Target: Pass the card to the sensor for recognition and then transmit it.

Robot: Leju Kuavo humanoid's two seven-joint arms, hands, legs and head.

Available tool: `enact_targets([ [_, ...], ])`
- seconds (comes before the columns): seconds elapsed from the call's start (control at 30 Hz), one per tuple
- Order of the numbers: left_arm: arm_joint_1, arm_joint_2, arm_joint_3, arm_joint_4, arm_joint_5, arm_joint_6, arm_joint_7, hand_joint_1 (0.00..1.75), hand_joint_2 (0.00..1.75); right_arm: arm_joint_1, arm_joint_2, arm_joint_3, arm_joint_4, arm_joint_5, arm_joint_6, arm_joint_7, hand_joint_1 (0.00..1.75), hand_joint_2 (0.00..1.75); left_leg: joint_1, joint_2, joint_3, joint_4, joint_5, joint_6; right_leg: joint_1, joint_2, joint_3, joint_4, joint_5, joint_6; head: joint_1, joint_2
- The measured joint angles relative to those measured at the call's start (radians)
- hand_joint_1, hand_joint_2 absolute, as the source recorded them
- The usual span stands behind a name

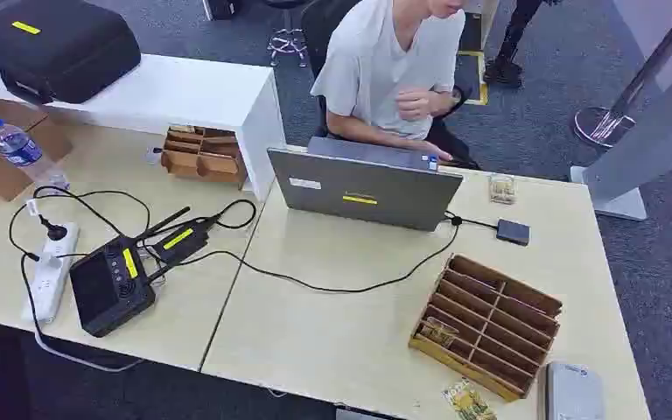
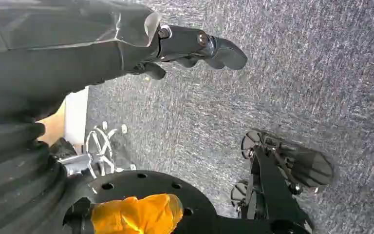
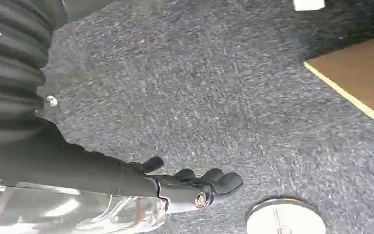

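Wooden rack (image 1: 488,322) near right holds the card (image 1: 439,331), both your hands, left hand (image 2: 195,48) and right hand (image 3: 195,185), hang empty with fingers loosely spread, so reach carefully or you'll snag that black cable (image 1: 315,282).

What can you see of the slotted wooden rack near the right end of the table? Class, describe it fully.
The wooden rack looks like brown board, split by thin dividers into two columns of slanted slots. It lies flat on the pale table, turned at an angle to the table edge. One patterned card sits in a lower left slot; the other slots look empty. Another card lies just outside it, and a grey device is beside it.
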Motion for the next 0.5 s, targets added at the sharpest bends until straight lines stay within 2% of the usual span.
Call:
enact_targets([
  [0.03,-0.001,0.0,0.005,0.0,0.003,0.0,0.0,0.0,1.75,0.0,0.0,-0.001,0.0,-0.015,-0.001,-0.026,0.0,1.75,0.0,0.0,0.0,0.0,0.0,0.0,0.0,0.0,0.0,0.0,0.0,0.0,0.0,0.0],
  [0.07,-0.001,0.0,0.006,0.0,0.003,0.0,0.0,0.0,1.75,0.005,-0.001,-0.002,-0.005,-0.009,0.002,-0.02,0.0,1.75,0.0,0.0,0.0,0.0,0.0,0.0,0.0,0.0,0.0,0.0,0.0,0.0,0.0,0.0],
  [0.17,0.0,0.0,0.007,0.0,-0.011,-0.008,0.0,0.0,1.75,0.048,-0.003,0.003,-0.129,0.029,0.076,0.115,0.0,1.75,0.0,-0.001,0.0,0.0,0.0,0.0,0.0,-0.001,0.0,0.0,0.0,0.0,0.0,0.0],
  [0.2,0.0,0.002,0.007,0.0,-0.019,-0.013,0.0,0.0,1.75,0.066,-0.007,0.003,-0.175,0.038,0.129,0.17,0.0,1.75,-0.001,-0.001,0.0,0.0,0.0,0.0,-0.001,-0.001,0.001,0.0,0.0,0.0,0.0,0.0],
  [0.27,0.001,0.006,0.007,0.0,-0.037,-0.036,-0.002,0.0,1.75,0.1,-0.052,-0.019,-0.32,0.069,0.328,0.341,0.0,1.75,-0.003,-0.001,-0.001,0.0,-0.002,0.003,-0.003,-0.001,0.0,-0.001,-0.001,0.001,0.0,0.0],
  [0.3,0.002,0.008,0.006,0.0,-0.05,-0.05,-0.004,0.0,1.75,0.099,-0.104,-0.05,-0.374,0.084,0.423,0.399,0.0,1.75,-0.005,0.0,-0.001,0.0,-0.003,0.004,-0.005,0.0,0.0,-0.001,0.0,0.002,-0.005,0.0],
  [0.37,0.0,0.016,0.005,0.0,-0.061,-0.075,-0.006,0.0,1.75,0.073,-0.263,-0.146,-0.395,0.122,0.558,0.423,0.0,1.75,-0.01,0.005,0.001,0.0,-0.005,0.008,-0.01,0.004,0.0,-0.001,-0.001,0.003,-0.005,0.0],
  [0.4,-0.001,0.021,0.005,0.0,-0.063,-0.081,-0.009,0.0,1.75,0.061,-0.351,-0.208,-0.42,0.141,0.614,0.433,0.0,1.75,-0.011,0.005,0.002,0.001,-0.005,0.009,-0.011,0.004,0.001,-0.001,-0.001,0.009,-0.006,0.0],
  [0.43,-0.001,0.025,0.005,0.0,-0.064,-0.085,-0.011,0.0,1.75,0.054,-0.39,-0.254,-0.444,0.157,0.657,0.447,0.0,1.75,-0.011,0.005,0.002,0.002,-0.005,0.011,-0.011,0.003,0.002,-0.001,-0.001,0.009,0.001,0.0],
  [0.5,0.0,0.031,0.005,0.0,-0.067,-0.085,-0.014,0.0,1.75,0.04,-0.466,-0.336,-0.515,0.186,0.702,0.462,0.0,1.75,-0.009,0.003,0.002,0.003,-0.005,0.015,-0.008,0.002,0.005,-0.005,0.001,0.013,0.003,0.0],
])
